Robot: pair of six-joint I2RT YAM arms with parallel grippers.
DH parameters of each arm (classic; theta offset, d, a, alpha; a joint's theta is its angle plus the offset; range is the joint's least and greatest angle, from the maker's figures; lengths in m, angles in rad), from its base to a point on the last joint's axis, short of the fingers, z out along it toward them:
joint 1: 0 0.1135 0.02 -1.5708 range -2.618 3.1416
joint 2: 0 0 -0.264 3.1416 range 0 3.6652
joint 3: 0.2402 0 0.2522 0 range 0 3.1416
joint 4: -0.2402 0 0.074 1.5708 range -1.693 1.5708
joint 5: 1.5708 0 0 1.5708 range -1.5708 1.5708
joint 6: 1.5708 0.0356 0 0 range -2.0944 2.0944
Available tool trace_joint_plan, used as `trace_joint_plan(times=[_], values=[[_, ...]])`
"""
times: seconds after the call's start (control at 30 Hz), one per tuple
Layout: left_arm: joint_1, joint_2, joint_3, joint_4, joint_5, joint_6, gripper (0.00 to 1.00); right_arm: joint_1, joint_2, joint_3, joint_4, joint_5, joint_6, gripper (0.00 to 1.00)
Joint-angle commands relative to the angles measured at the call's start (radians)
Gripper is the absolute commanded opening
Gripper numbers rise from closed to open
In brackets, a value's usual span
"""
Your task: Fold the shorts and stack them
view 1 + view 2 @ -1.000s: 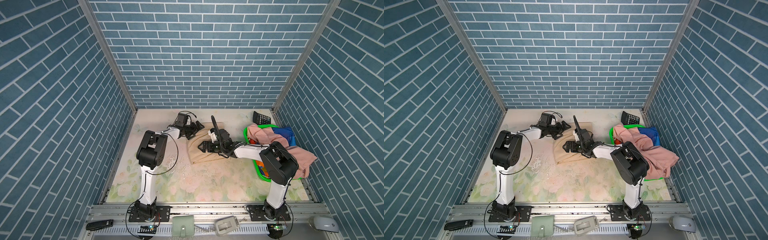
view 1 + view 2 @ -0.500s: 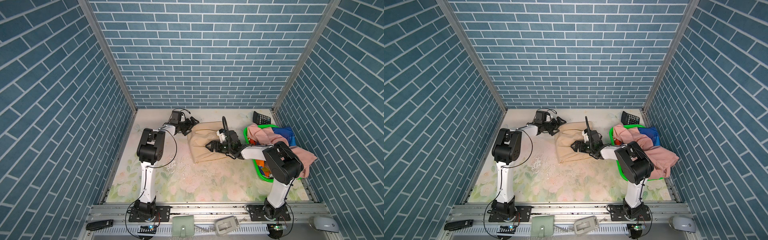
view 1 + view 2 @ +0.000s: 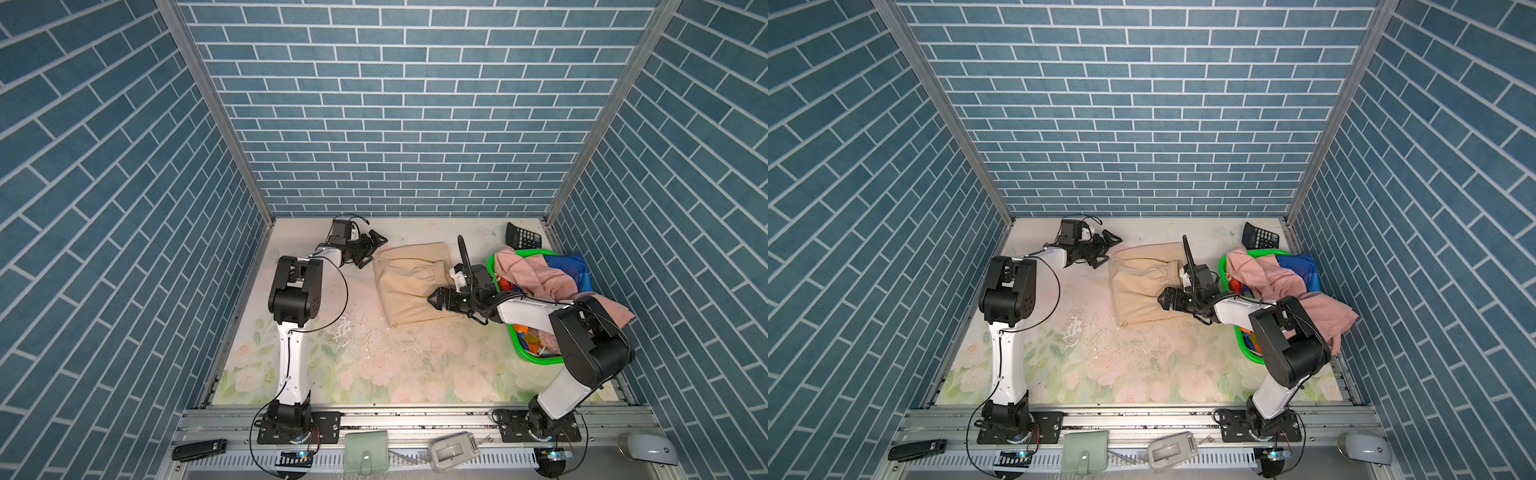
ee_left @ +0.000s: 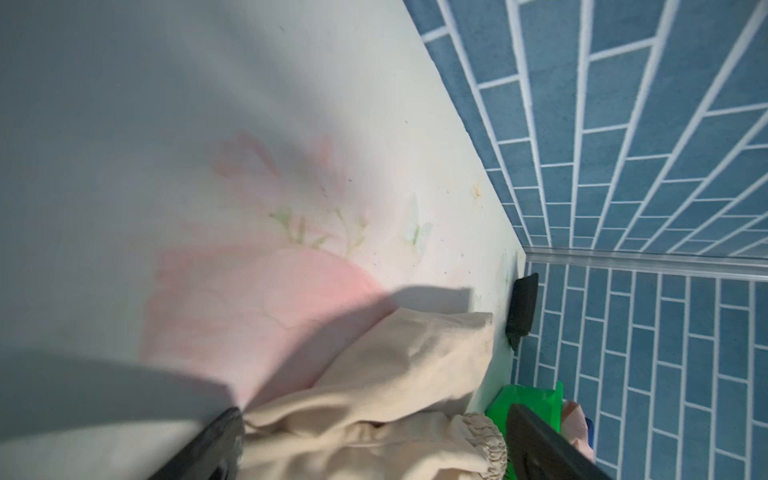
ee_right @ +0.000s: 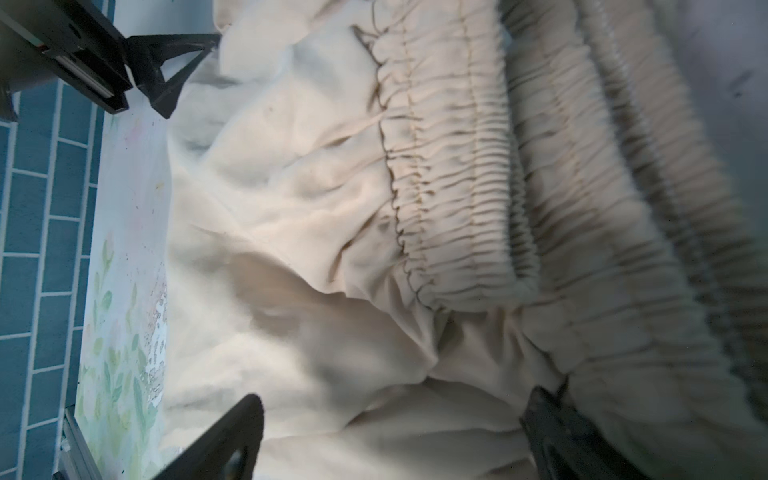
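**Right claw spread wide over the beige waistband; left claw spread wide at the upper-left corner**

The beige shorts lie flat in the middle of the worktop, a roughly square patch of cloth. Their gathered waistband sits on the right side, running toward the green basket. The right claw hovers low over that side, just below the waistband, holding nothing. In the right wrist view the elastic gathers fill most of the right half of the frame. The left claw sits just beside the cloth's upper-left corner, also holding nothing, and I cannot tell whether it touches the fabric.

So the shorts lie between the two claws. The right arm is nearer the waistband and the left is nearer the opposite edge, which suits a two-handed fold.

The pink shorts and the rainbow-striped shorts are heaped on the basket at the right of the frame, not yet folded.
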State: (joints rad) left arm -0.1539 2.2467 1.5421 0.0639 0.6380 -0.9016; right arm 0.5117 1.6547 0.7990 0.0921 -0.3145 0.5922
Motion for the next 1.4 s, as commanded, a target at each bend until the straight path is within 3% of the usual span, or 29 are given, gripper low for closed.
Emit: trace_joint_plan(times=[0.0,0.1,0.27,0.47,0.63,0.9,1.17,1.27,1.37], values=[[0.004,-0.119,-0.037,-0.041,-0.035,0.045,1.00,-0.009,-0.070,0.002,-0.134,0.047,-0.033,0.99],[-0.021,-0.257,-0.065,-0.121,-0.114,0.157,1.00,-0.010,-0.142,0.020,-0.166,0.061,-0.040,0.99],[-0.117,-0.464,-0.193,-0.229,-0.334,0.362,1.00,-0.034,-0.226,0.034,-0.217,0.080,-0.043,0.99],[-0.122,-0.472,-0.358,-0.211,-0.195,0.319,1.00,-0.061,-0.243,0.044,-0.265,0.078,-0.057,0.99],[-0.133,-0.478,-0.458,-0.191,-0.145,0.311,0.98,-0.070,-0.260,0.025,-0.264,0.072,-0.057,0.99],[-0.190,-0.406,-0.450,-0.281,-0.142,0.346,0.89,-0.079,-0.275,-0.008,-0.239,0.062,-0.039,0.99],[-0.219,-0.309,-0.412,-0.306,-0.163,0.359,0.50,-0.085,-0.314,-0.015,-0.250,0.072,-0.042,0.99],[-0.221,-0.295,-0.384,-0.331,-0.169,0.385,0.18,-0.087,-0.322,-0.017,-0.250,0.071,-0.037,0.99],[-0.211,-0.284,-0.283,-0.492,-0.244,0.477,0.00,-0.084,-0.323,-0.011,-0.243,0.052,-0.040,0.99]])
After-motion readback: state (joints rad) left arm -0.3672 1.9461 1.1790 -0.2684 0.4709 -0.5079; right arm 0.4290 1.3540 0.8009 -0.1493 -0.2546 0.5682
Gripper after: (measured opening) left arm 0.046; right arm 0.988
